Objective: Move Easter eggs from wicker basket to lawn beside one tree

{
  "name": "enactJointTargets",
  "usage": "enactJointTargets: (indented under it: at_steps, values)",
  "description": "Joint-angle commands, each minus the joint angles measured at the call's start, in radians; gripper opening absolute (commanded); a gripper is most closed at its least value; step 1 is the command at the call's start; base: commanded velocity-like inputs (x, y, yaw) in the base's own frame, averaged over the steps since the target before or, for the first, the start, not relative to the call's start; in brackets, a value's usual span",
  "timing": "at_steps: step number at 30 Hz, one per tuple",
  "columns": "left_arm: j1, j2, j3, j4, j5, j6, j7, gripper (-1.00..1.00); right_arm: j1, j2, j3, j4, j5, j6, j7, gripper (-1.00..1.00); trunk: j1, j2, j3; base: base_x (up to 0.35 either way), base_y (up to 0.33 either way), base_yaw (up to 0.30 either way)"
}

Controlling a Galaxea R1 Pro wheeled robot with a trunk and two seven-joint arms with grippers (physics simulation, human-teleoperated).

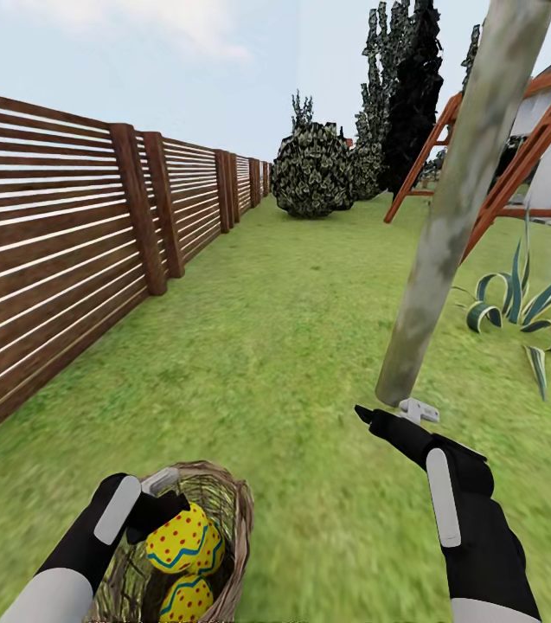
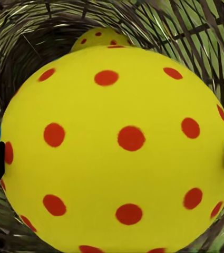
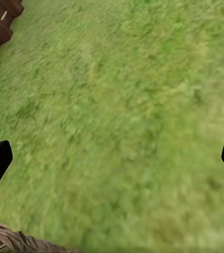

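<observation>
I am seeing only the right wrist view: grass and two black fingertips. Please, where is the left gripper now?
Observer: The left gripper is inside the wicker basket, its fingers on either side of a yellow Easter egg.
Operator: Is another egg in the basket?
Observer: Yes, a second egg lies below the first one.
Operator: And my right gripper, is it near a tree?
Observer: Yes, the right gripper hangs open just at the foot of the tree's pale trunk.
</observation>
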Motion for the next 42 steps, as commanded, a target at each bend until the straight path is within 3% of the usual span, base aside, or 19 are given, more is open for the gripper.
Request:
enactJointTargets:
  at_steps: [1, 16, 21, 42]
  values:
    - [0.0, 0.0, 0.001, -0.001, 0.009, 0.002, 0.01, -1.0, -0.001, 0.001, -0.003, -0.001, 0.002, 0.005, 0.006, 1.0, -0.004, 0.007, 0.002, -0.129, 0.0, 0.0]
    - [0.003, -0.001, -0.002, -0.008, 0.007, -0.013, 0.003, -1.0, -0.001, 0.002, -0.002, -0.001, 0.001, 0.005, 0.006, 1.0, -0.062, 0.112, 0.049, -0.02, 0.0, 0.0]
    - [0.003, -0.002, -0.004, -0.008, 0.006, -0.058, 0.003, -1.0, -0.001, 0.001, -0.003, -0.001, 0.001, 0.005, 0.006, 1.0, -0.081, 0.147, 0.065, 0.0, 0.0, 0.0]
    - [0.003, -0.003, -0.004, -0.008, 0.001, -0.072, 0.009, -1.0, -0.001, 0.001, -0.004, -0.001, 0.001, 0.005, 0.006, 1.0, -0.161, 0.294, 0.131, -0.066, 0.0, 0.0]
